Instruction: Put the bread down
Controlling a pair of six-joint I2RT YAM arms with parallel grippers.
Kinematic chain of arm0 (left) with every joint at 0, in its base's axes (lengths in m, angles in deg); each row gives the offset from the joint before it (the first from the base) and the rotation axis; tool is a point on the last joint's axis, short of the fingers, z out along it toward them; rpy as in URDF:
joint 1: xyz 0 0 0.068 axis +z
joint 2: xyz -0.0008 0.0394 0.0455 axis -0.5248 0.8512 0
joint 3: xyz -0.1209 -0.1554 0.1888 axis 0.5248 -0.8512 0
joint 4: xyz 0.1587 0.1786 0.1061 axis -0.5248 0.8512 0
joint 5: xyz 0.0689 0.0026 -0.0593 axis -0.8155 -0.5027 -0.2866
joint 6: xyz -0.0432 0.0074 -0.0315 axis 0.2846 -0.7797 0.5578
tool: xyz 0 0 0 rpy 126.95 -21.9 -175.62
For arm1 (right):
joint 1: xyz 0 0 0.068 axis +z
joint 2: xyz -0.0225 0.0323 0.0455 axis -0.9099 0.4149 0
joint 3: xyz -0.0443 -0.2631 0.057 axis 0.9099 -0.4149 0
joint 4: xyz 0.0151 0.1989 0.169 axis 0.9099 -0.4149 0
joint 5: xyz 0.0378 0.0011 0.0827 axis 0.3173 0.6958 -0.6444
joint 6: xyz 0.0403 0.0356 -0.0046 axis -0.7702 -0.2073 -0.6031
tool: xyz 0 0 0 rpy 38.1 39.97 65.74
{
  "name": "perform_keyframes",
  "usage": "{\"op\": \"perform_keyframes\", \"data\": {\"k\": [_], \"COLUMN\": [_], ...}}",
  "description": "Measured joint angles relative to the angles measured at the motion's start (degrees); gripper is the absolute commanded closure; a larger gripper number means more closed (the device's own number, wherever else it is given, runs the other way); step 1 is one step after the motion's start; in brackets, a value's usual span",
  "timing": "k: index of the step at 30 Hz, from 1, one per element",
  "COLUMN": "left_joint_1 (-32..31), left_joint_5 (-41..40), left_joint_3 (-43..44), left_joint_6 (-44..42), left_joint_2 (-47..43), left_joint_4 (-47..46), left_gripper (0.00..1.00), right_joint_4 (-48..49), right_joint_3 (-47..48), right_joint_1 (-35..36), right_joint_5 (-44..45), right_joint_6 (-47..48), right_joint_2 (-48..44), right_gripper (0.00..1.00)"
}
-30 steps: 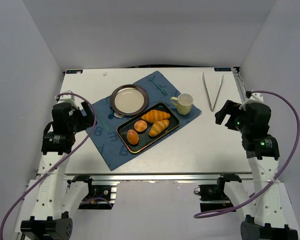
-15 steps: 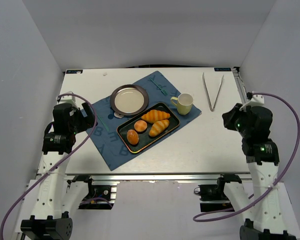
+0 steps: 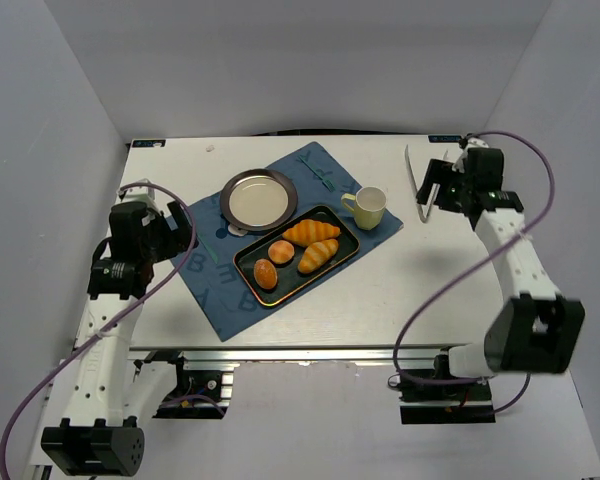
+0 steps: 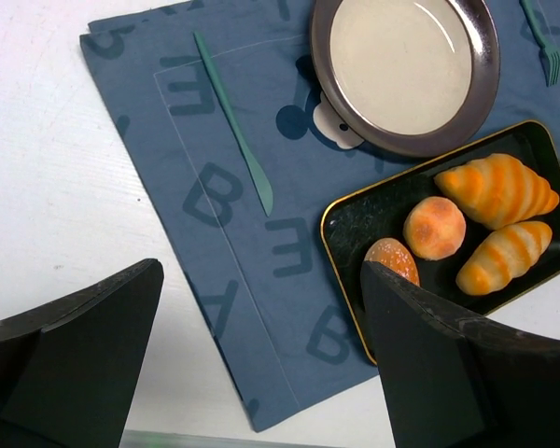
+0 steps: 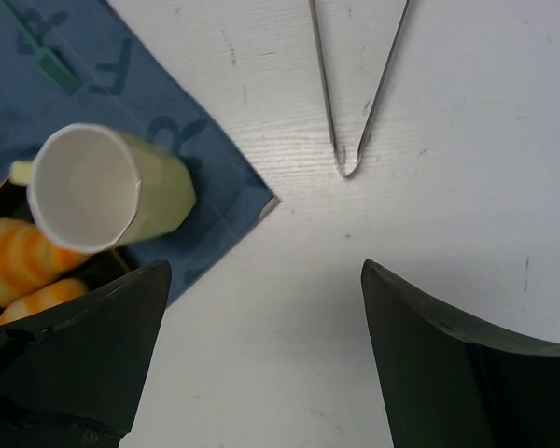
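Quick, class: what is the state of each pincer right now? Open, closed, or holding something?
Left pincer: open, holding nothing.
Right pincer: open, holding nothing.

Your bread [image 4: 397,257] is golden-orange, browner at its edge; the tray [image 4: 353,217] is black with a gold rim. The 2 long breads [image 4: 499,189] carry orange and cream stripes. The mat [image 4: 215,201] is blue with darker letters, the cup [image 5: 163,201] pale yellow-green, the worktop [image 4: 56,187] white.

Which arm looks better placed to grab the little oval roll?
Left, probably: the left claw is open near the roll; the right claw hangs by the tongs, farther off.
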Motion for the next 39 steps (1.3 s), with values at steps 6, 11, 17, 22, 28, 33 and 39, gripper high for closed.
{"op": "perform_keyframes", "data": {"k": [6, 11, 17, 22, 28, 33, 39], "left_joint_1": [0.0, 0.0, 0.0, 0.0, 0.0, 0.0, 0.0], "left_joint_5": [1.2, 3.3, 4.3, 4.3, 4.4, 4.5, 5.3], "left_joint_3": [0.0, 0.0, 0.0, -1.1, -3.1, -3.7, -4.5], "left_joint_6": [0.0, 0.5, 0.4, -0.3, -0.5, -0.4, -0.2], "left_joint_2": [1.7, 2.0, 2.8, 3.9, 4.0, 4.0, 4.4], "left_joint_4": [-1.8, -3.9, -5.6, -6.2, -6.5, -7.7, -9.0], "left_gripper": [0.02, 0.02, 0.02, 0.02, 0.02, 0.02, 0.02], "right_joint_4": [3.7, 4.1, 4.7, 4.6, 4.8, 4.9, 4.9], "right_joint_3": [9.0, 16.7, 22.4, 23.2, 24.8, 25.2, 26.2], "right_joint_1": [0.0, 0.0, -0.6, -1.5, -1.8, -1.8, -1.7], "right_joint_5": [1.3, 1.4, 2.3, 3.9, 5.7, 5.1, 5.3], "right_joint_6": [4.5, 6.5, 7.9, 8.3, 8.3, 8.2, 7.3], "right_joint_2": [19.2, 31.1, 39.3, 41.1, 43.4, 45.6, 48.8], "right_gripper": [0.11, 0.11, 0.11, 0.11, 0.11, 0.11, 0.11]}}
